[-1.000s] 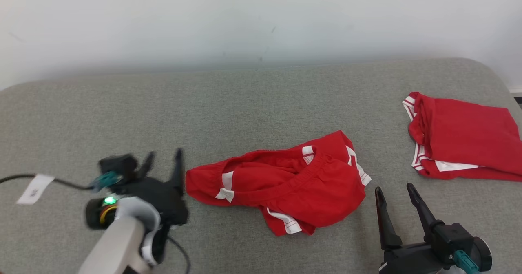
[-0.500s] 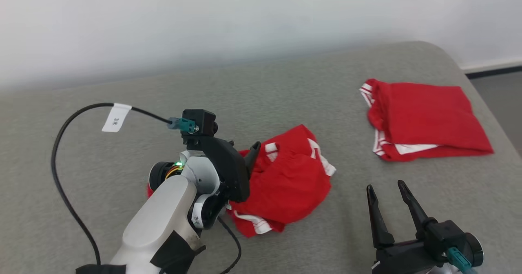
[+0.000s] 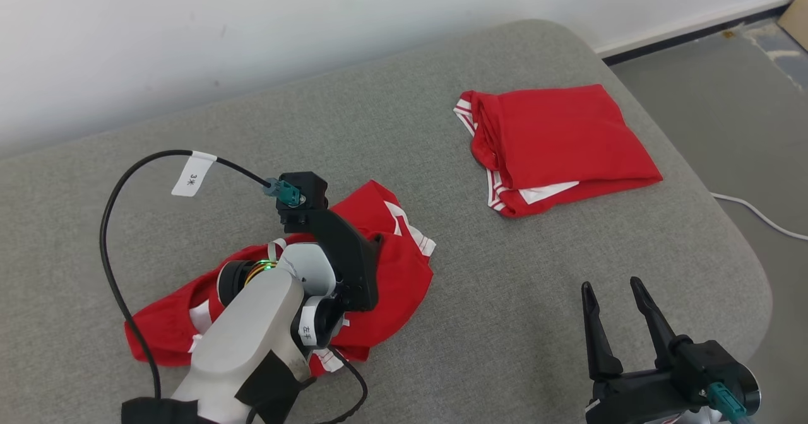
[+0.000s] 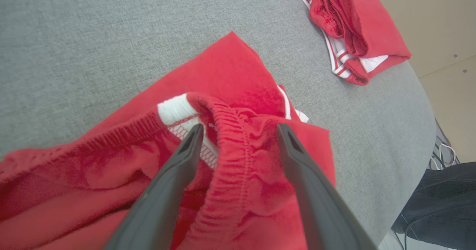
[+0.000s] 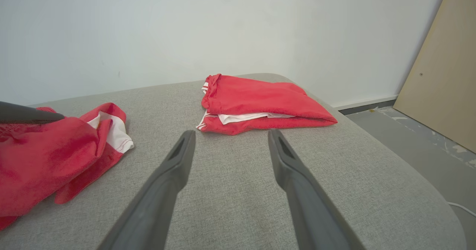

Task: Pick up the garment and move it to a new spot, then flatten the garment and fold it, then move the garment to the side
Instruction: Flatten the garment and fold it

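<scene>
- Lower left of the frame: the crumpled red garment [image 3: 404,272] lies on the grey padded worktop [image 3: 505,272]. The left pincer [image 4: 241,128] is spread wide over it, with the elastic waistband [image 4: 227,131] bunched between its fingers and nothing clenched yet.
- To do this well, I'd say: sink until both fingers straddle that waistband ridge, close on the thick seam alone, then lift straight up.
- A second ago that pincer hung just left of the garment; it has since swung over it, and the head camera has turned too.
- Upper right: a folded red garment [image 3: 555,140], well apart.
- Lower right: the right pincer [image 3: 611,283], released, idle above bare worktop.
</scene>
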Tool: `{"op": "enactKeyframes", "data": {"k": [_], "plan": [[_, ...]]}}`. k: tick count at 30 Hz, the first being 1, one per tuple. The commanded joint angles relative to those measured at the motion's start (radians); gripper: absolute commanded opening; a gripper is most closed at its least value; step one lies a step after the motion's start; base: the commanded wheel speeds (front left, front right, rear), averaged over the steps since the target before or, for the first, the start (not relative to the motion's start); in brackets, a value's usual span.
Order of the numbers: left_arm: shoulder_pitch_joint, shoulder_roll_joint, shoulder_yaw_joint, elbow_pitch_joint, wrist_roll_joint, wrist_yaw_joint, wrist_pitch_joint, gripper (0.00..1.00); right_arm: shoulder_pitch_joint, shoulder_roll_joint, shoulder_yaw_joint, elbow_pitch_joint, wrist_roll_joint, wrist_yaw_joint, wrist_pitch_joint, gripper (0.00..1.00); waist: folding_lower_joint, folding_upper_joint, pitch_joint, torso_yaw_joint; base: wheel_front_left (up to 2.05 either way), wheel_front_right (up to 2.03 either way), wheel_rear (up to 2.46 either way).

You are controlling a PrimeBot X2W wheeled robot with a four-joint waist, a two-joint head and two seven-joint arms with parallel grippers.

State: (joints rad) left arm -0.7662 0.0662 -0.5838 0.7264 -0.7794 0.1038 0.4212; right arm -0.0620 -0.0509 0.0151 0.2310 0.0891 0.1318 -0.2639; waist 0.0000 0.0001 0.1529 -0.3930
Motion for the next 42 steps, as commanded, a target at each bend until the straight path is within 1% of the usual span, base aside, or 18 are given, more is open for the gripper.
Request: {"op": "enactKeyframes", "data": {"k": [1,2,3,4,7,15,19,22,23,26,27,31,33,35,39,40,41,42], "plan": [[-0.013,0.000,-0.003,0.002,0.004,0.000,0.005,1.00,-0.009,0.001,0.004,-0.007,0.012,-0.003,0.000,1.00,0.0000,-0.0001,0.019,-0.013,0.00,0.00,0.00],[-0.016,0.000,-0.006,0.000,0.006,-0.003,0.004,0.41,-0.013,0.001,0.007,-0.008,0.013,-0.003,0.000,1.00,0.0000,-0.0001,0.020,-0.009,0.00,0.00,0.00],[-0.020,-0.001,-0.006,-0.008,0.005,-0.011,-0.010,0.14,-0.015,0.001,0.010,-0.009,0.014,-0.003,0.000,1.00,0.0000,-0.0001,0.021,-0.004,0.00,0.00,0.00],[-0.022,-0.002,-0.007,-0.015,0.004,-0.022,-0.021,0.00,-0.015,0.001,0.014,-0.010,0.015,-0.003,0.000,1.00,0.0000,-0.0001,0.021,0.000,0.00,0.00,0.00],[-0.038,-0.004,-0.004,-0.045,0.016,-0.054,-0.097,0.00,-0.018,0.001,0.016,-0.007,0.015,-0.003,0.000,1.00,0.0000,-0.0001,0.021,0.018,0.00,0.00,0.00],[-0.138,-0.011,-0.011,-0.141,0.080,-0.140,-0.380,0.00,-0.014,0.001,0.015,-0.002,-0.004,-0.003,0.000,1.00,0.0000,-0.0001,0.005,0.077,0.00,0.00,0.00],[-0.172,-0.013,-0.022,-0.238,0.063,-0.183,-0.451,0.00,-0.010,0.001,0.009,0.001,-0.012,-0.003,0.000,1.00,0.0000,-0.0001,-0.009,0.124,0.00,0.00,0.00],[-0.131,-0.012,-0.022,-0.339,0.028,-0.199,-0.467,0.00,0.004,0.001,-0.003,-0.003,-0.018,-0.003,0.000,1.00,0.0000,-0.0001,-0.022,0.170,0.00,0.00,0.00],[-0.096,-0.001,-0.025,-0.374,0.017,-0.198,-0.457,0.00,0.008,0.001,-0.006,-0.005,-0.022,-0.003,0.000,1.00,0.0000,-0.0001,-0.027,0.186,0.00,0.00,0.00],[0.106,0.109,-0.033,-0.532,-0.017,-0.154,-0.389,0.00,0.018,0.001,-0.011,-0.011,-0.027,-0.003,0.000,1.00,0.0000,-0.0001,-0.032,0.251,0.00,0.00,0.00],[0.106,0.109,-0.033,-0.532,-0.017,-0.154,-0.389,0.00,0.018,0.001,-0.011,-0.011,-0.027,-0.003,0.000,1.00,0.0000,-0.0001,-0.032,0.251,0.00,0.00,0.00],[0.397,0.244,-0.045,-0.683,-0.050,-0.091,-0.349,0.00,0.023,0.000,-0.021,-0.012,-0.037,-0.003,0.000,1.00,0.0000,-0.0001,-0.024,0.317,0.00,0.00,0.00],[0.524,0.304,-0.070,-0.729,-0.058,-0.092,-0.342,0.00,0.019,0.001,-0.025,-0.016,-0.040,-0.003,0.000,1.00,0.0000,-0.0001,-0.016,0.349,0.00,0.00,0.00],[0.621,0.342,-0.097,-0.743,-0.062,-0.091,-0.334,0.00,0.014,0.001,-0.027,-0.018,-0.048,-0.003,0.000,1.00,0.0000,-0.0001,-0.009,0.381,0.00,0.00,0.00],[0.697,0.356,-0.142,-0.721,-0.051,-0.102,-0.333,0.02,0.005,0.001,-0.032,-0.017,-0.065,-0.003,0.000,1.00,0.0000,-0.0001,-0.005,0.438,0.00,0.00,0.00],[0.700,0.353,-0.149,-0.708,-0.043,-0.097,-0.335,0.45,0.001,0.001,-0.027,-0.014,-0.071,-0.003,0.000,1.00,0.0000,-0.0001,-0.007,0.448,0.00,0.00,0.00],[0.700,0.345,-0.154,-0.693,-0.045,-0.095,-0.329,1.00,-0.001,0.001,-0.025,-0.012,-0.072,-0.003,0.000,1.00,0.0000,-0.0001,-0.011,0.455,0.00,0.00,0.00],[0.699,0.332,-0.151,-0.683,-0.055,-0.094,-0.337,1.00,0.000,0.001,-0.023,-0.011,-0.072,-0.003,0.001,1.00,0.0000,-0.0001,-0.015,0.460,0.00,0.00,0.00]]}}
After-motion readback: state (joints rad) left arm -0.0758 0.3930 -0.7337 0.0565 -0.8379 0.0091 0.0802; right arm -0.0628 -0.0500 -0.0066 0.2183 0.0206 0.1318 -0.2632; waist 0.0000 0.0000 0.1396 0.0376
